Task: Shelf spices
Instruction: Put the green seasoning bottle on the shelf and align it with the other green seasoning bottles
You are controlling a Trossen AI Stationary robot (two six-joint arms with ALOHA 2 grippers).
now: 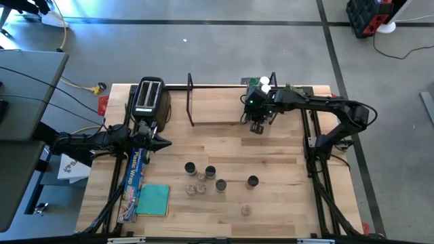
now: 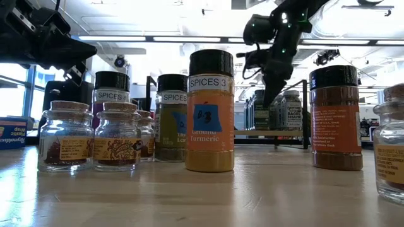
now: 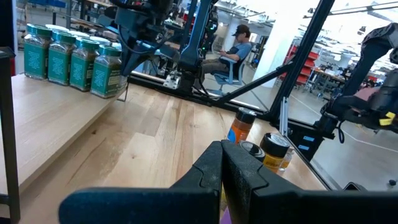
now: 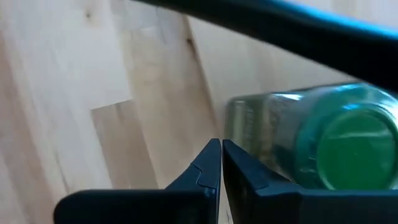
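The shelf [image 1: 217, 115] stands at the table's far edge, a light board between black wire ends. Several green-lidded spices [image 3: 68, 59] stand in a row on it near its right end [image 1: 262, 85]. My right gripper [image 1: 258, 127] hangs over the shelf, pointing steeply down and shut, its fingertips [image 4: 221, 149] close beside the row's end jar [image 4: 311, 143]. More spices [image 1: 210, 177] stand loose on the table's near middle, among them a turmeric jar [image 2: 210, 113]. My left gripper [image 1: 166, 142] waits shut at the table's left, holding nothing [image 3: 222, 152]. My right gripper holds nothing between its shut fingers. One finger [image 4: 261, 180] stands right beside the glass side of the end jar [image 4: 273, 137], coming at it from above. Whether it touches the jar I cannot tell.
A black-and-silver toaster [image 1: 149, 98] sits left of the shelf. A plastic wrap box [image 1: 133, 179] and a teal cloth [image 1: 153, 200] lie at the near left. A person [image 3: 233, 50] sits beyond the table. Bare wood lies between shelf and loose jars.
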